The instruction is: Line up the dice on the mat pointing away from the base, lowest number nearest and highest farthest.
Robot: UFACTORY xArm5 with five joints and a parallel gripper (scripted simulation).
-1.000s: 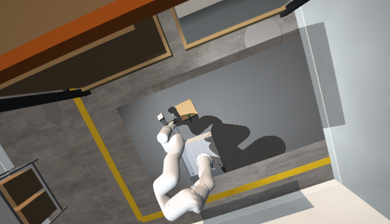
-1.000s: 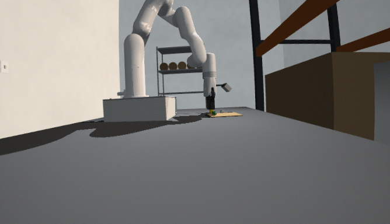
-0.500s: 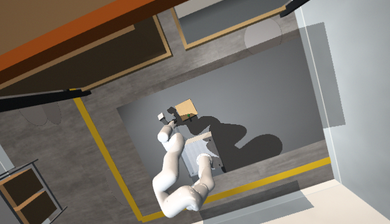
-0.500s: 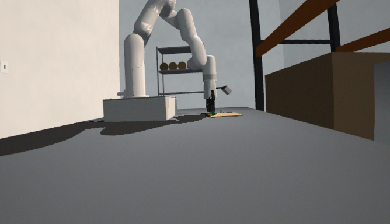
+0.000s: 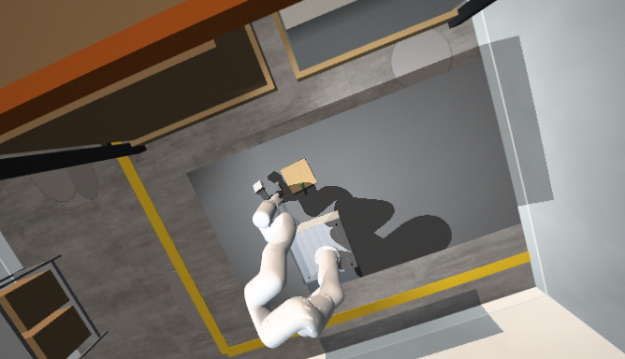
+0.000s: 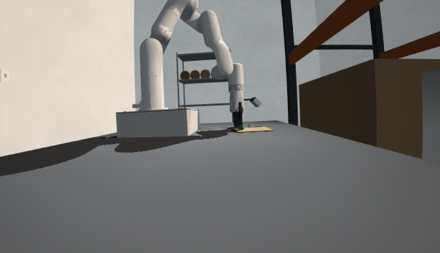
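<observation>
The white arm (image 6: 152, 73) rises from a pale block base (image 6: 184, 122) on the grey worktop (image 6: 230, 192), arches over and drops its wrist straight down at the near edge of the tan mat (image 6: 258, 129). In the exterior view the dark gripper (image 6: 238, 122) stands upright at about 9 o'clock on the mat, its tips down at mat level. A green die (image 6: 241, 128) sits on the mat just beside the fingers, at their lower right; the jaws stand partly closed, and whether they pinch anything cannot be told at this size. A small pale object (image 6: 250, 125), too tiny to identify, lies just past the mat at about 12 o'clock.

From the top view the mat (image 5: 297, 174) lies flat at 12 o'clock from the base (image 5: 323, 244), with the green die (image 5: 302, 185) near the mat's 6 o'clock edge, in the arm's shadow. The gripper (image 5: 279, 195) sits at about 7 o'clock from the mat. Other dice are not discernible.
</observation>
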